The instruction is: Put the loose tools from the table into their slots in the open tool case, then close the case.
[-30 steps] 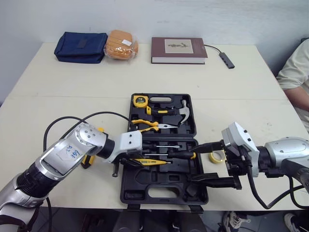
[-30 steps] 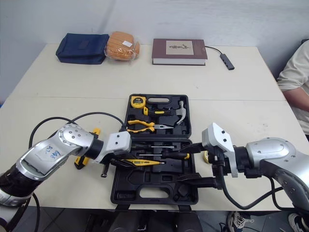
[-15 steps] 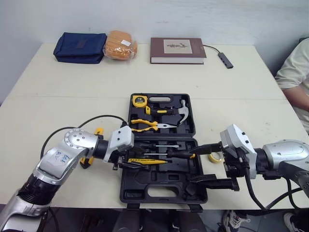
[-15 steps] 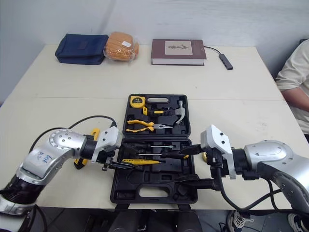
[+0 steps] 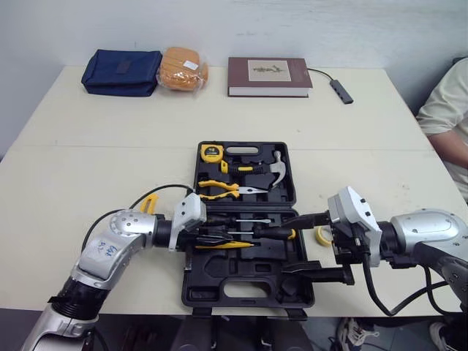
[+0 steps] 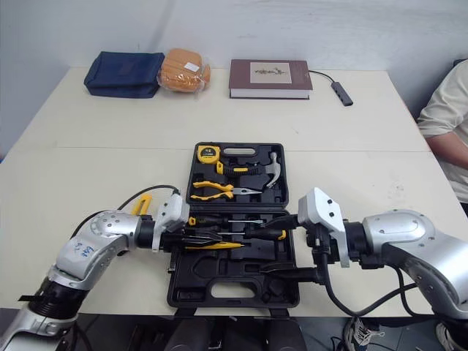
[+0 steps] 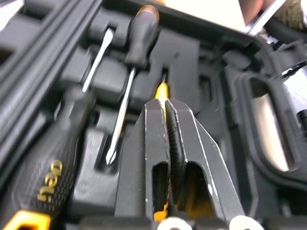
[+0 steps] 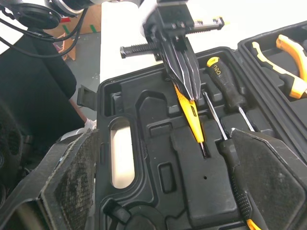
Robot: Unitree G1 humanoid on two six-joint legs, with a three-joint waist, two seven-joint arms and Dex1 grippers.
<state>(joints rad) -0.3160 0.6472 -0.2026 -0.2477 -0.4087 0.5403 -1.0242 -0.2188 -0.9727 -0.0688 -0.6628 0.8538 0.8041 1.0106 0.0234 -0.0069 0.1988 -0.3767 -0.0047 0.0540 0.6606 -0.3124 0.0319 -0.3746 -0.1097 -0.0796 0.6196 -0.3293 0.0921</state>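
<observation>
Screwdriver [image 5: 230,245], yellow-handled, is lying along its slot in the near half of the tool case [image 5: 248,296], the left gripper [image 5: 208,238] pressing on it, shut and empty, from 9 o'clock to seat it; at 3 o'clock the right gripper [image 5: 311,245] is hovering, fingers spread wide, likely ready to shut the case.

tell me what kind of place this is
Probably an office or lab room: a plain pale table against a bare wall, holding a book, a blue pouch and an open tool case, with a person at its side.

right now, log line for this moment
left gripper shut empty against yellow screwdriver in tool case | right gripper open | yellow tape roll beside case
</observation>
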